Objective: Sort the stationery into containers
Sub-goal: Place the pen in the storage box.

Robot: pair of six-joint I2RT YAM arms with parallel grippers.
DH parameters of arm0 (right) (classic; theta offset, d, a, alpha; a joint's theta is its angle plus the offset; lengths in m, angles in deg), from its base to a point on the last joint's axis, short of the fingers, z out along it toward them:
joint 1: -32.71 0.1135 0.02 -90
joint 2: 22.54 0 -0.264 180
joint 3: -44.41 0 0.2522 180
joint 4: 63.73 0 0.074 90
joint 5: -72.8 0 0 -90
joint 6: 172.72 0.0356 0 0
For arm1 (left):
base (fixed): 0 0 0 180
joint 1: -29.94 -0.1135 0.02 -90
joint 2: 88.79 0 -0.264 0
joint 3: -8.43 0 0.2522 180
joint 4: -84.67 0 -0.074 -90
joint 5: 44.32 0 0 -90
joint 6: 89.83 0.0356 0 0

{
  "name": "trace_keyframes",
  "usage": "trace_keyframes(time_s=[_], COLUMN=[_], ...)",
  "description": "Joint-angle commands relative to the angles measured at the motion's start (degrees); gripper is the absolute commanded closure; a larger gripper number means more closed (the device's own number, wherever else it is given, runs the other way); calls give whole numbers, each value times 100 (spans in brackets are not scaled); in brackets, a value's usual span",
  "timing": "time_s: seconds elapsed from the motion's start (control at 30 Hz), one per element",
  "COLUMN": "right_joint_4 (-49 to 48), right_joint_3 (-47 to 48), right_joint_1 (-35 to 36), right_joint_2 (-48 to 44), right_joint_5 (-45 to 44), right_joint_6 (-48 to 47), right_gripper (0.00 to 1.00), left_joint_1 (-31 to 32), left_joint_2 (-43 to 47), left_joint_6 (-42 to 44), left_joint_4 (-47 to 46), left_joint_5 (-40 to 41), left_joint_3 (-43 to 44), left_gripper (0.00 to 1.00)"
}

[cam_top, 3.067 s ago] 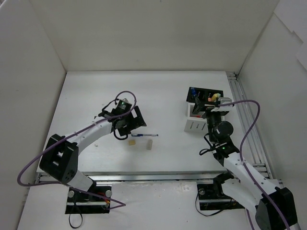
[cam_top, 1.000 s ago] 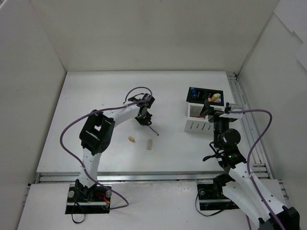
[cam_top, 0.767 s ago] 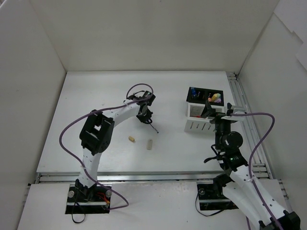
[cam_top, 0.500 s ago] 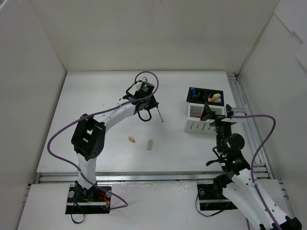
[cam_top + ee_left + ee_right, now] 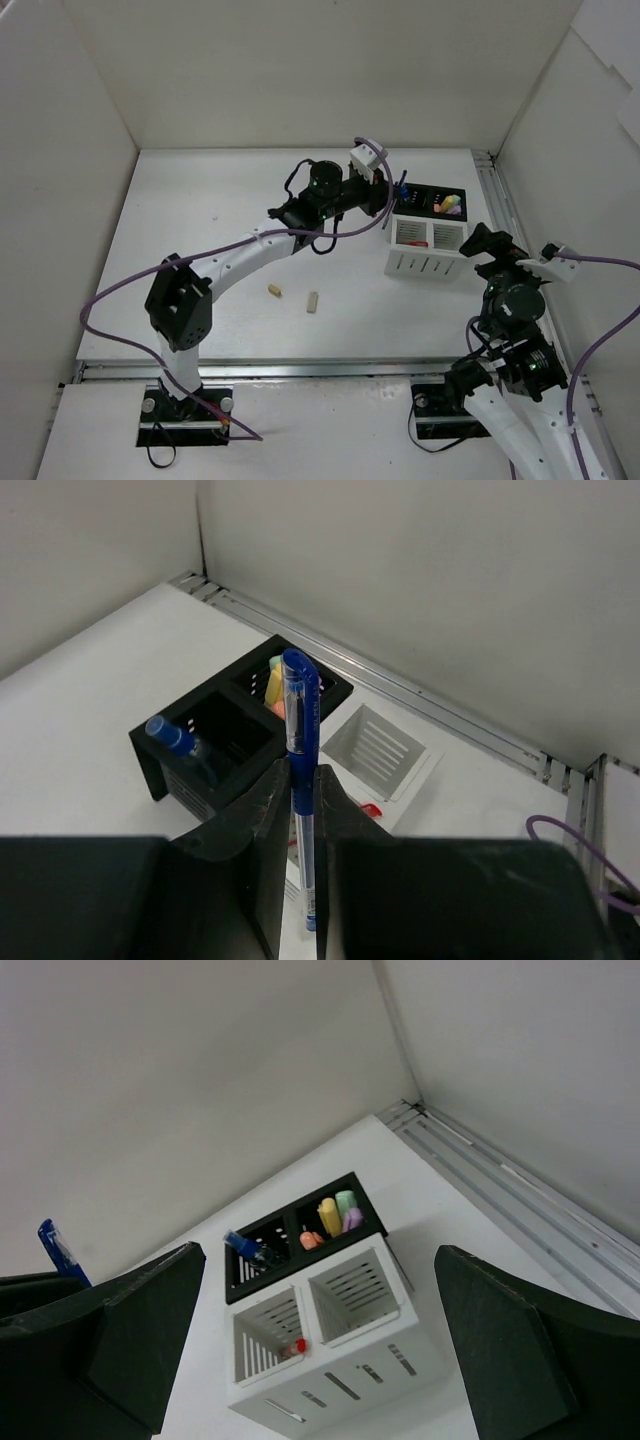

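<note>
A white table (image 5: 200, 200) seen from above. Near its front edge, a little left of centre, two small beige erasers (image 5: 274, 291) lie side by side, close but not touching. Toward the right side stands a white box (image 5: 425, 248) with a slotted front. A black box (image 5: 430, 200) is joined to its far side. A metal rail (image 5: 500, 230) runs along the table's right edge.

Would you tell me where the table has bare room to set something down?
The widest bare patch of table lies between the left wall and the left arm. Another lies between the erasers and the white box. Around the black box it is crowded: the left gripper holds a pen by it, and the open right gripper hangs beside the white box.
</note>
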Motion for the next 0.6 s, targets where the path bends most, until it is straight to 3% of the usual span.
trace_keyframes(time_s=[0.0,0.2,0.57], right_joint_4=[599,617,643], right_joint_3=[55,-103,-42], right_joint_1=[22,30,30], right_joint_2=[-372,-988,-611], right_joint_5=[-716,-725,-558], right_joint_6=[581,520,388], right_gripper=[2,2,2], left_joint_1=[-22,41,207], left_joint_2=[-333,-974,-1564], left_joint_6=[599,643,221], left_joint_4=[-770,-1271,-1807], left_joint_5=[-947,-1387,-1282], left_joint_3=[663,1111,1605], left_gripper=[100,100,100])
